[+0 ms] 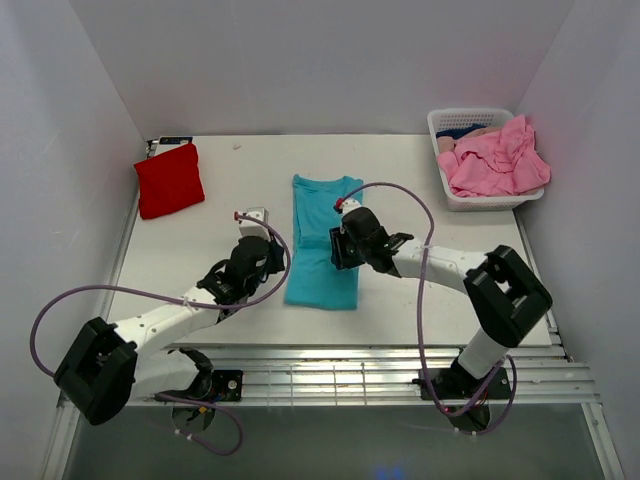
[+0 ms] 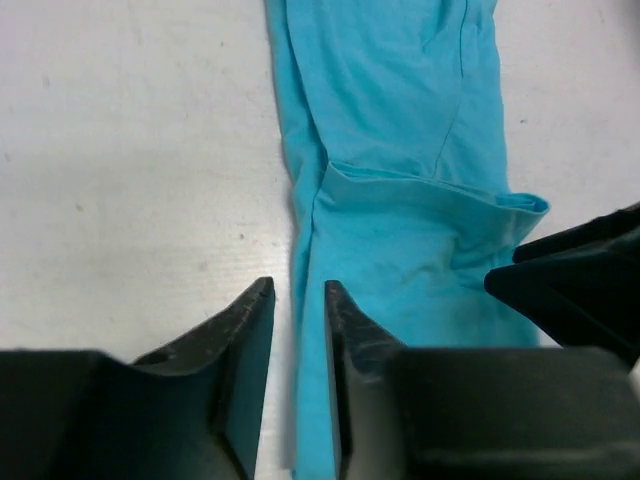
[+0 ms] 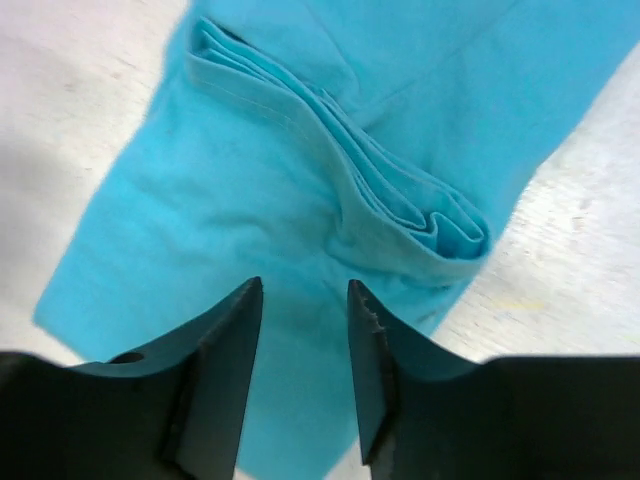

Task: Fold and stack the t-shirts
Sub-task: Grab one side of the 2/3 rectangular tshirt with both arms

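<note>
The teal t-shirt (image 1: 322, 240) lies between both claws, so we start there. The left claw (image 2: 298, 290) has its jaws narrowly apart with nothing between them. In its wrist view the gap sits right over the shirt's left edge, with bare table (image 2: 130, 180) on one side and cloth on the other. The right claw (image 3: 305, 290) is parted a little wider and is also empty. It hangs above the shirt's right half, just short of a bunched, layered fold in the cloth.

From above, we see the shirt as a narrow strip on the table. Its long axis runs straight away from the arm bases toward the far wall. The left claw is just beside its left long edge and the right claw over its right long edge, both about midway along. Neither arm looks clearly nearer; each has its own side. We judge the next fold goes across the strip, one end over the other, so both claws would need to take the same end.

Further out, a folded red t-shirt (image 1: 169, 179) lies well to the left of the teal t-shirt and beyond it. The pink t-shirts (image 1: 495, 160) are heaped in a white basket (image 1: 470, 117) well to its right and beyond.

We can read no brand, label or writing anywhere
</note>
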`<state>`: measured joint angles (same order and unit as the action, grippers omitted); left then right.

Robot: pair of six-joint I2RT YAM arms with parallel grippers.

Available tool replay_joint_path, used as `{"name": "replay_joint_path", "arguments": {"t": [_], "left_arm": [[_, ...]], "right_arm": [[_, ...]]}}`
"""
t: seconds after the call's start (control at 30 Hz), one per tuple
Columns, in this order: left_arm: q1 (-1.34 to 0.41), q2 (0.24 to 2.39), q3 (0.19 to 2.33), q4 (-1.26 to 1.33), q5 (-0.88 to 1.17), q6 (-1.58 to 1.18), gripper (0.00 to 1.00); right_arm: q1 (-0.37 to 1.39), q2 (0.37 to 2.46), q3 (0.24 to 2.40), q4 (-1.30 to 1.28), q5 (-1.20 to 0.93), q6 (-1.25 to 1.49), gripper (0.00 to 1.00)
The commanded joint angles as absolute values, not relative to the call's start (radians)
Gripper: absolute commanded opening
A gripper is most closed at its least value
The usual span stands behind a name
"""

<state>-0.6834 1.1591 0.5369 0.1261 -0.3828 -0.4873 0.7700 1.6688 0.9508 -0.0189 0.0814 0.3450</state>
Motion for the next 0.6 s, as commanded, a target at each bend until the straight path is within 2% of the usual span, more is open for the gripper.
{"name": "replay_joint_path", "arguments": {"t": [0.0, 0.03, 0.07, 0.13, 0.27, 0.4, 0.57], "left_arm": [[-0.684, 1.074, 0.49, 0.055, -0.368, -0.541, 0.41], [-0.686, 1.06, 0.479, 0.051, -0.348, -0.543, 0.69], [-0.686, 1.034, 0.468, 0.049, -0.3, -0.546, 0.79], [-0.684, 1.014, 0.436, 0.06, -0.24, -0.551, 0.89], [-0.683, 1.011, 0.407, 0.052, -0.12, -0.58, 0.94], [-0.678, 1.011, 0.359, 0.1, -0.04, -0.598, 0.95], [-0.672, 1.035, 0.325, 0.133, -0.012, -0.603, 0.95]], "right_arm": [[0.82, 1.504, 0.965, -0.061, 0.228, 0.357, 0.47], [0.831, 1.485, 0.959, -0.089, 0.242, 0.365, 0.53], [0.841, 1.447, 0.934, -0.1, 0.264, 0.382, 0.55], [0.867, 1.416, 0.902, -0.113, 0.288, 0.405, 0.57], [0.887, 1.37, 0.803, -0.132, 0.299, 0.466, 0.57], [0.914, 1.347, 0.735, -0.129, 0.313, 0.523, 0.62], [0.928, 1.327, 0.69, -0.117, 0.325, 0.566, 0.63]]}}
